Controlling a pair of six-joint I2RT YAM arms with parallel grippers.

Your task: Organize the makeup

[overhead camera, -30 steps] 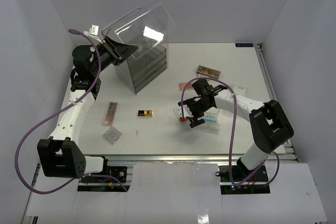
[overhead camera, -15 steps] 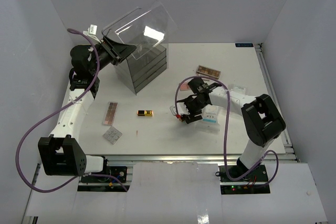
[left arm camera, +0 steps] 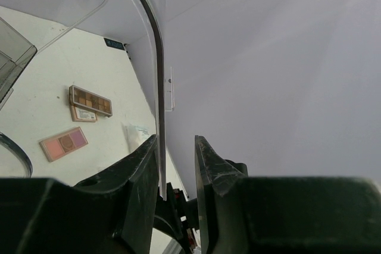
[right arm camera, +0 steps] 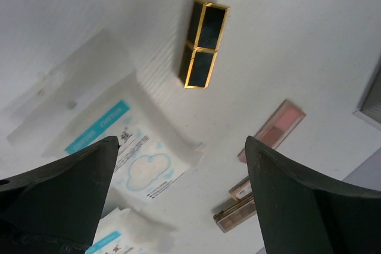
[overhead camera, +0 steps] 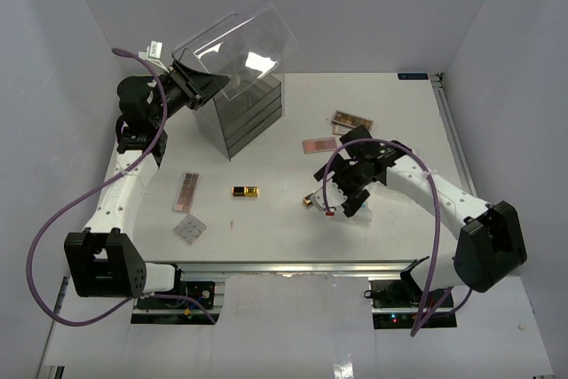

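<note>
The white table [overhead camera: 266,237] carries every item. At the upper left of the overhead view stands the clear acrylic drawer box [overhead camera: 244,122], with its clear lid [overhead camera: 240,46] tilted up. Whether it already contains anything cannot be told.

The makeup lies loose on the table:
- Long pink-brown palette [overhead camera: 186,191], left of centre.
- Brown palette [overhead camera: 352,121] and pink palette [overhead camera: 317,144], right of the box.
- Grey square palette [overhead camera: 190,229], lower left.
- White-teal packet [right arm camera: 143,162], at the lower left of the right wrist view.
- Two small cases: one gold-black case [right arm camera: 202,43] at the top centre of the right wrist view, and a second gold-black case [overhead camera: 246,191] at the middle of the overhead view.

Step in hand, as judged: pick up the white-teal packet ahead of the right gripper [overhead camera: 333,204].
1. The packet lies partly between the lines of the two fingers. Centre over it before closing.
2. Close across the narrow sides at mid-length. The glossy faces are likely to slip.
3. Keep the fingers off the gold-black case, which lies near the packet but apart from it.

Tool state:
- Right gripper: fingers spread wide, with nothing between them and nothing visibly touched.
- Left gripper [overhead camera: 191,86]: closed narrow on the lid's rim, which passes between its fingers, holding the lid raised.
</note>
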